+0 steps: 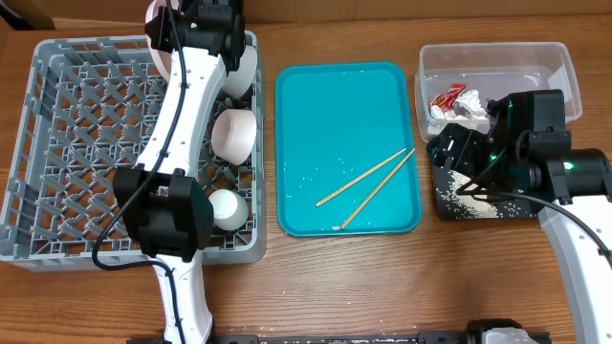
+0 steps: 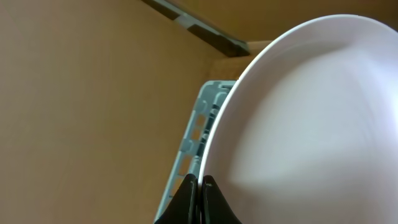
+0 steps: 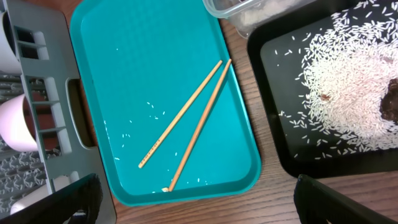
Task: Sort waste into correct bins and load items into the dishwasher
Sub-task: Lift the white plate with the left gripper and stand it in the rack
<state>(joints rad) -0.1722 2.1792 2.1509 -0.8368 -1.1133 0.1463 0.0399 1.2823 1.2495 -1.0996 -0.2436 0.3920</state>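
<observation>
Left tool (image 2: 199, 186): fingers together, clamped on the rim of the round pale-pink plate (image 2: 311, 124). The plate is held on edge over the far side of the large square grey plastic lattice dish rack (image 1: 57, 143), which sits at the left edge of the surface. From the wrist view I cannot tell whether the plate's lower edge touches the lattice.

Right tool (image 3: 198, 186): fingers wide apart, holding nothing, hanging to the right of the teal serving tray (image 3: 137, 74).

Step in hand, as I judge it: loading the plate. Two white bowls (image 1: 234, 134) and the small white cup (image 1: 228, 208) already lie in the rack along its right wall.

Next move calls for lowering the plate between lattice ribs so that it stands, then parting my left fingers.

Waste looks sorted. The red shiny wrapper (image 1: 447, 98) and crumpled white napkin (image 1: 473, 110) lie in the clear plastic tub (image 1: 497, 67) at the far right corner. The white rice grains (image 3: 342, 93) lie in the shallow black tray (image 3: 280, 143) just beside it.

Remaining: the pair of thin wooden chopsticks (image 3: 181, 114) on the teal tray, mid-surface.
</observation>
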